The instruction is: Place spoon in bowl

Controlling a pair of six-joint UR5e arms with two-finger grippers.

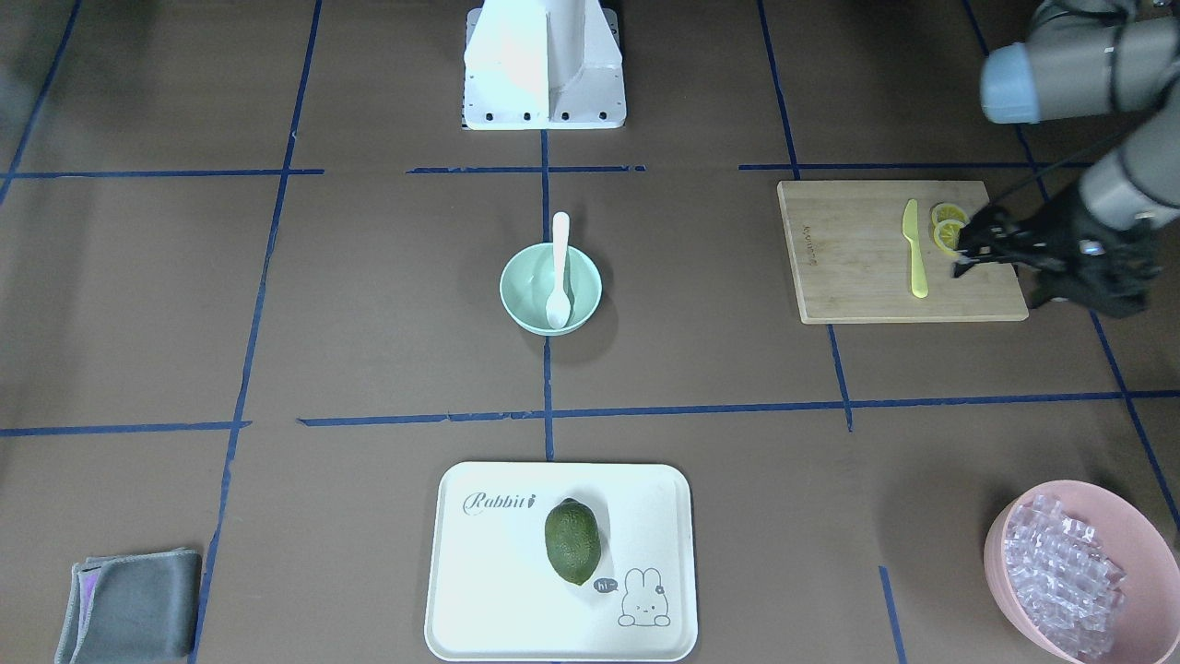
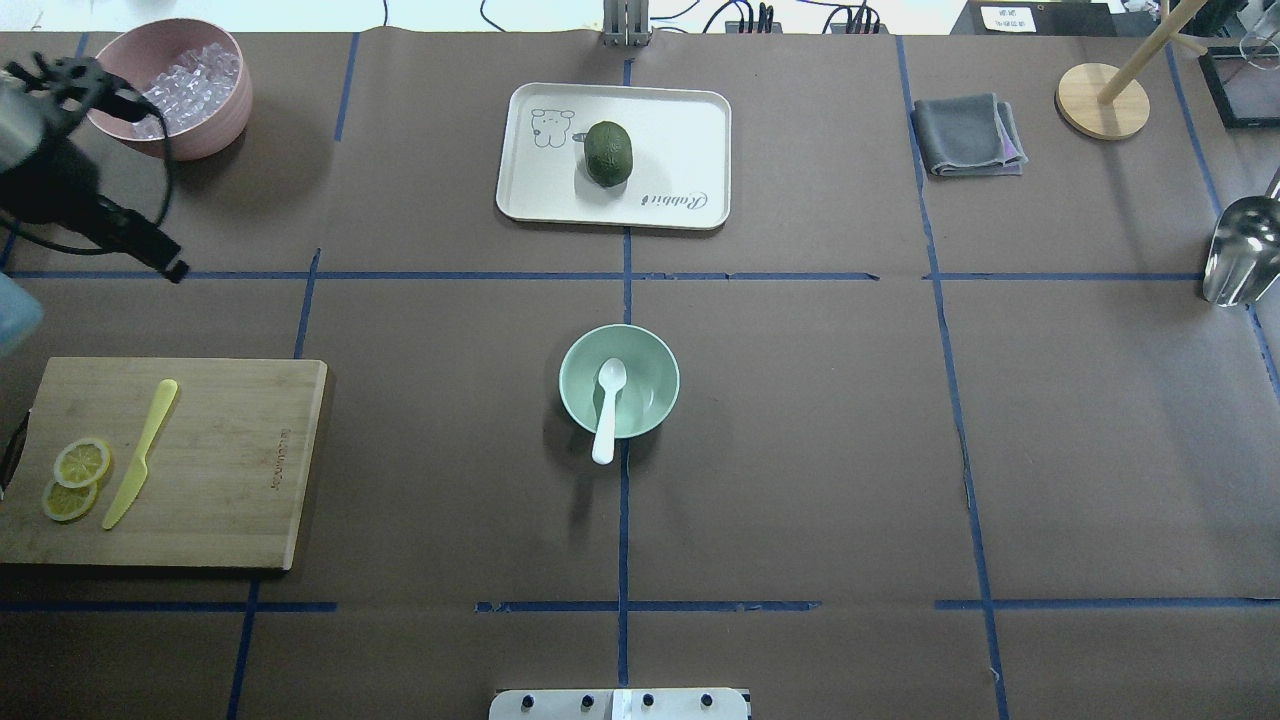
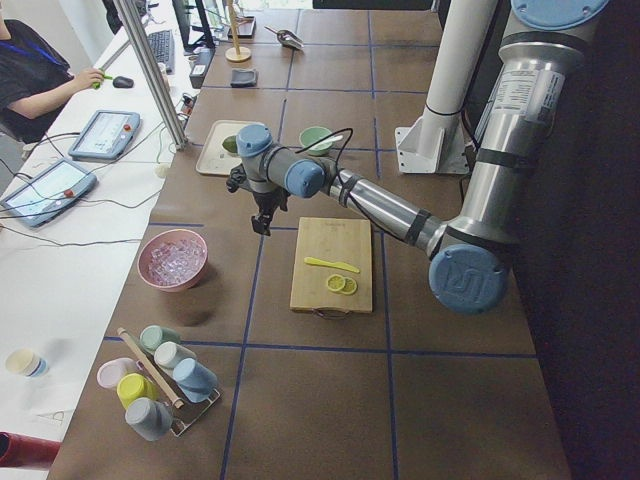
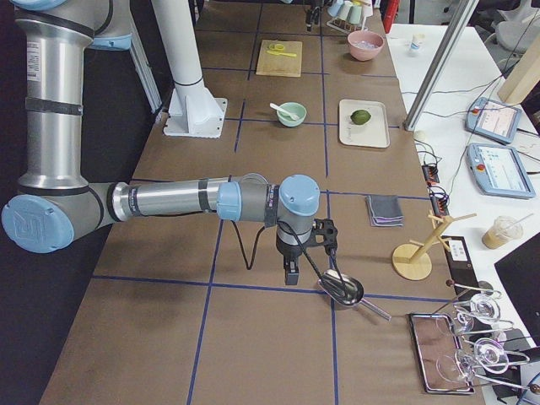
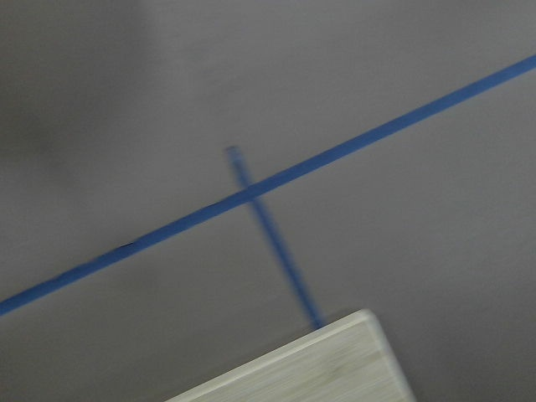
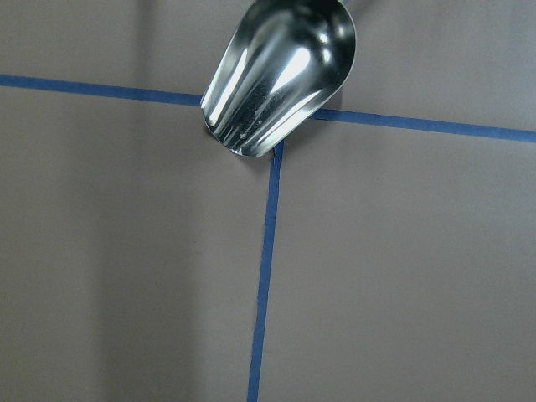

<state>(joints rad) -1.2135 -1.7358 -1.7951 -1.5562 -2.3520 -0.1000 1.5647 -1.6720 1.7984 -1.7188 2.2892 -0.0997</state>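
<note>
While the left gripper (image 1: 966, 256) hangs out by the left end of the bench, the spoon (image 1: 559, 267) lies well apart from it, in the bowl (image 1: 518, 300) at the middle of the bench. Its oval scoop rests on the bowl's glossy inside, and its slim handle leans on the rim and sticks out over it toward the robot's edge. The bowl stands upright on the centre tape line. The left gripper points down above the brown surface between the cutting board (image 1: 857, 249) and the pink bowl (image 1: 1000, 553) of clear cubes, which sits in the left corner on the operators' side. Its fingers look parted with nothing between them, though the left wrist view is blurred and shows no fingers. On the board lie a yellow knife (image 1: 914, 249) and two lemon slices (image 1: 947, 228). The right gripper (image 4: 326, 238) shows only in the side view from the right end, and it is wide open. It hangs near the right end of the bench, high above a metal scoop (image 6: 280, 75) lying on a crossing of blue tape, again well apart from the spoon. Toward the operators' edge, in line with the bowl, a white tray (image 1: 479, 590) carries a dark green fruit (image 1: 572, 541). A folded grey cloth (image 1: 129, 604) lies toward the right corner on that side.
</note>
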